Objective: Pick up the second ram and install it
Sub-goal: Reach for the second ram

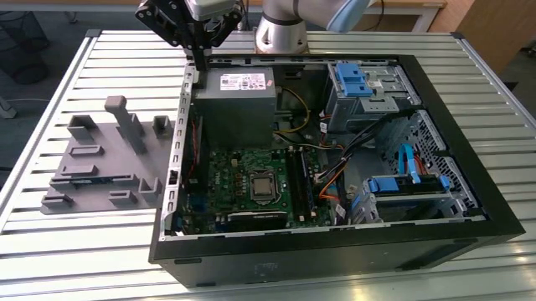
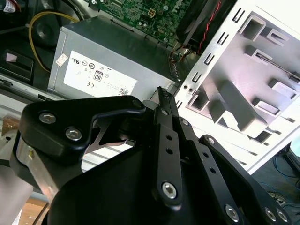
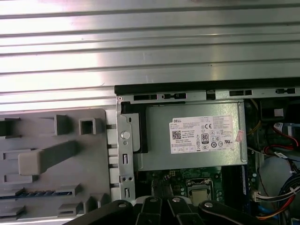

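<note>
The second ram point(image 1: 82, 181) is a slim dark stick lying in a slot of the gray fixture point(image 1: 100, 157), at the exterior view's left of the computer case. The first wrist view shows the ram point(image 3: 40, 193) as a dark strip with bluish chips, and the fixture point(image 3: 51, 159) around it. My gripper point(image 1: 201, 66) hangs over the case's far left corner, above the power supply point(image 1: 235, 94) and well away from the ram. Its black fingers point(image 2: 162, 101) are pressed together with nothing between them. The motherboard's long black memory slots point(image 1: 298, 182) lie inside the case.
The open black computer case point(image 1: 335, 251) sits on a slatted metal table point(image 1: 75, 263). Inside are a gray power supply point(image 3: 192, 136), a green motherboard point(image 1: 243, 182), blue drive brackets point(image 1: 352, 78) and loose cables point(image 1: 335, 169). A tall peg rises from the fixture.
</note>
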